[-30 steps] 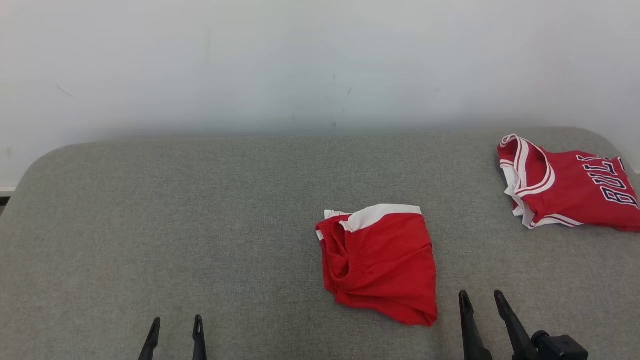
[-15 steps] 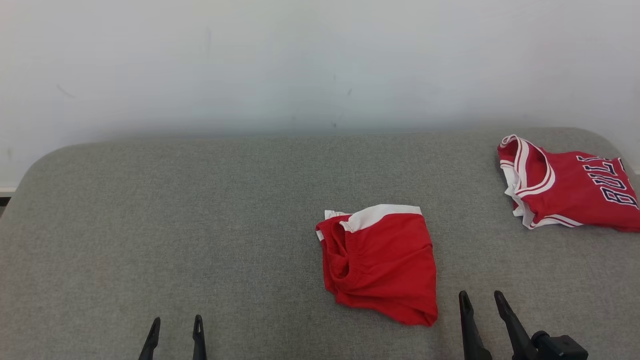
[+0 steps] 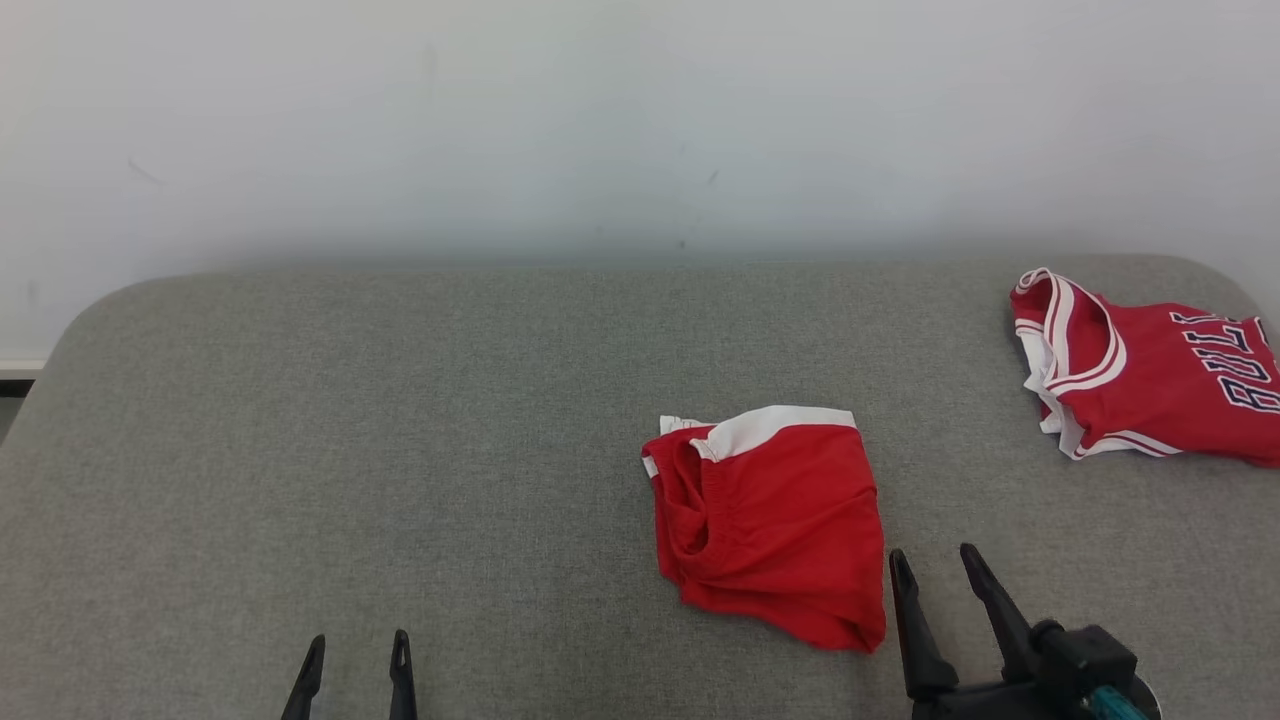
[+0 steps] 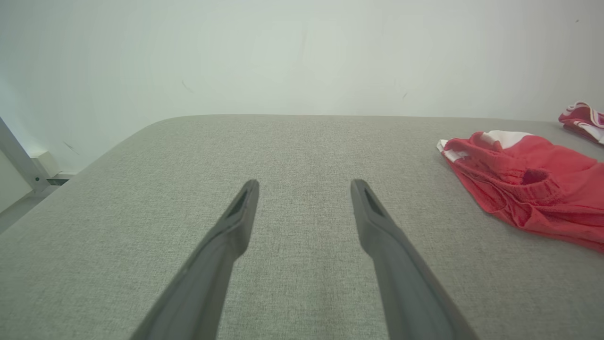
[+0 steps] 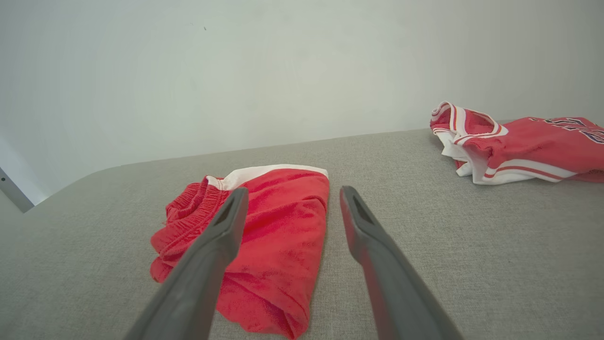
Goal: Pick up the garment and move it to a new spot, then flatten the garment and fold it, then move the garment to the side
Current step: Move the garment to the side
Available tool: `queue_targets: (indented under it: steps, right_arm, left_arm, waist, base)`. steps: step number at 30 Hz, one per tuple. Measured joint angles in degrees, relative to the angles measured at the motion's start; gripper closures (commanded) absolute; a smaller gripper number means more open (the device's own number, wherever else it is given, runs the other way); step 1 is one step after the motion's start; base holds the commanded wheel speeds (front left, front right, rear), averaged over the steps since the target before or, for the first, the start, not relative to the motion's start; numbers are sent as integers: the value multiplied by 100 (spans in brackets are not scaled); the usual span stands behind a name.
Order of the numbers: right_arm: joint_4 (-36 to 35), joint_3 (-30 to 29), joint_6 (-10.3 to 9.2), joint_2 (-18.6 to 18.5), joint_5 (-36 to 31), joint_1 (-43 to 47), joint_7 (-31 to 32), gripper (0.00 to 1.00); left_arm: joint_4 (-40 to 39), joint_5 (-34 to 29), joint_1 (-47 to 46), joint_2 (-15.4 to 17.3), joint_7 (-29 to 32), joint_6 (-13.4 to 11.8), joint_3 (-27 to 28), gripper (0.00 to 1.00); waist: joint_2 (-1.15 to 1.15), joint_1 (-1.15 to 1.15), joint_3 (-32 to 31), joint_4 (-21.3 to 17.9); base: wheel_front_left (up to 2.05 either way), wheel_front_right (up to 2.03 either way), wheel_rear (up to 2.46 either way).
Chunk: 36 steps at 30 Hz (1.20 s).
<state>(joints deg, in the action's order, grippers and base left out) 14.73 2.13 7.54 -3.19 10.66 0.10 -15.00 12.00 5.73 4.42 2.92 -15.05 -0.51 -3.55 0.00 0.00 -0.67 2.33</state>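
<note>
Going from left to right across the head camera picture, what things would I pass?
The robot's left hand with two dark fingers → folded red shorts with a white band → right hand → red-and-white basketball jersey with dark letters.

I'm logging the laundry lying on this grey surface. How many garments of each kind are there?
Red shorts: 1
Red jersey: 1
Total: 2
</note>
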Motion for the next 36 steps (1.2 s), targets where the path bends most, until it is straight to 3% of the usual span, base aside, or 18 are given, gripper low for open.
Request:
queue_targets:
  steps: [7, 12, 20, 27, 28, 29, 30, 36]
  right_arm:
    - [815, 102, 0, -397, -52, -1022, -1, 0]
    - [1805, 210, 0, -589, 9, -1850, -9, 0]
    - [3504, 338, 0, -710, 237, -2839, 137, 0]
    - [4421, 424, 0, -597, 356, -3080, 155, 0]
    - [4499, 479, 0, -572, 387, -3108, 163, 25]
    - [4562, 516, 0, -528, 468, -3148, 172, 90]
    - [4610, 573, 0, -504, 522, -3178, 197, 100]
    - [4713, 1022, 1, -628, 612, -3493, 196, 100]
  left_arm:
    - [12, 0, -74, 0, 0, 53, -65, 0]
    - [27, 42, -195, 0, 0, 54, -172, 0]
    - [53, 108, -481, -1, 0, 47, -363, 0]
    - [52, 146, -503, -1, 0, -23, -357, 0]
    - [48, 153, -502, 0, 0, -32, -337, 0]
    - [45, 158, -503, 1, 0, -52, -331, 0]
    - [43, 180, -503, -1, 0, -51, -328, 0]
    - [31, 194, -563, 0, 0, -51, -307, 0]
  waist:
    - [0, 0, 140, 106]
    - [1, 1, 356, 214]
    - [1, 1, 688, 511]
    - [0, 1, 841, 701]
    - [0, 1, 845, 698]
    - [0, 1, 846, 685]
    - [0, 1, 846, 670]
    - [0, 1, 877, 550]
  base:
    - [0, 0, 0]
    - [0, 0, 0]
    - [0, 0, 0]
    - [0, 0, 0]
    - [0, 0, 0]
    - [0, 0, 0]
    - [0, 0, 0]
    - [0, 0, 0]
